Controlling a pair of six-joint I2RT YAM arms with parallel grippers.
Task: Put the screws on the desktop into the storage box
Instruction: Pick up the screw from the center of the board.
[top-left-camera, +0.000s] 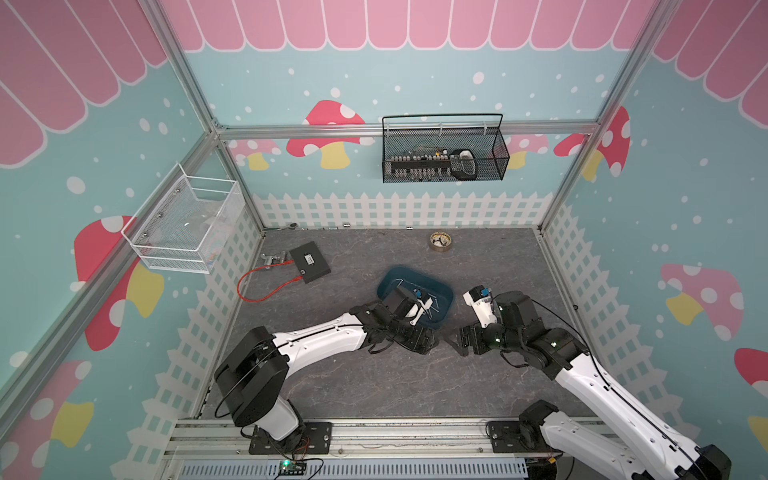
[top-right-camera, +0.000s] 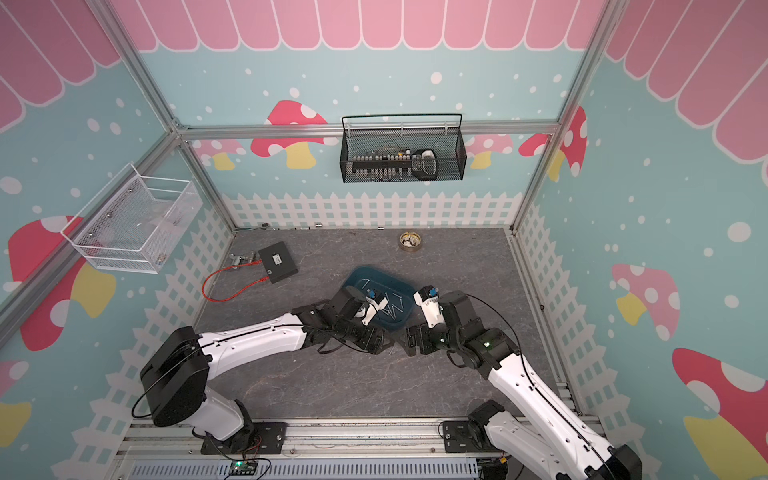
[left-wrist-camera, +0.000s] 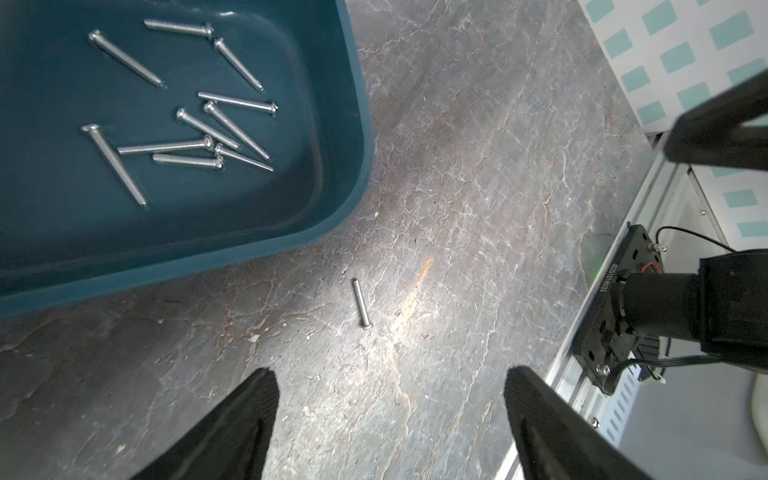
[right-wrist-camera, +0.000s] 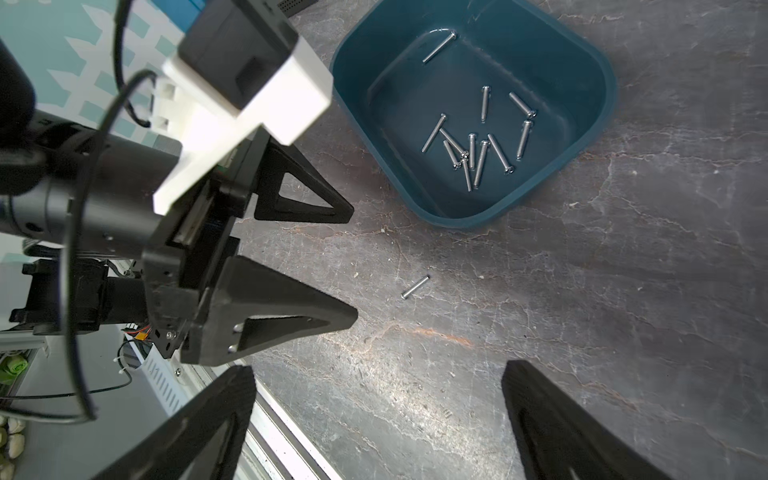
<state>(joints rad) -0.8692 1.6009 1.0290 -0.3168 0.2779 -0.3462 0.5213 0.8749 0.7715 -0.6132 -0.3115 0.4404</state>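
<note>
Near the rounded corner of the storage box (left-wrist-camera: 357, 124), one screw (left-wrist-camera: 360, 303) is seen lying alone on the desktop (left-wrist-camera: 478, 208), with bare room all round. Other screws (left-wrist-camera: 199, 124) are scattered inside the box. Left gripper (left-wrist-camera: 390, 374) and right gripper (right-wrist-camera: 379, 368) are held wide apart, empty.

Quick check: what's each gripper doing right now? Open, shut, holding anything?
Left gripper: open wide, holding nothing.
Right gripper: open wide, holding nothing.
</note>
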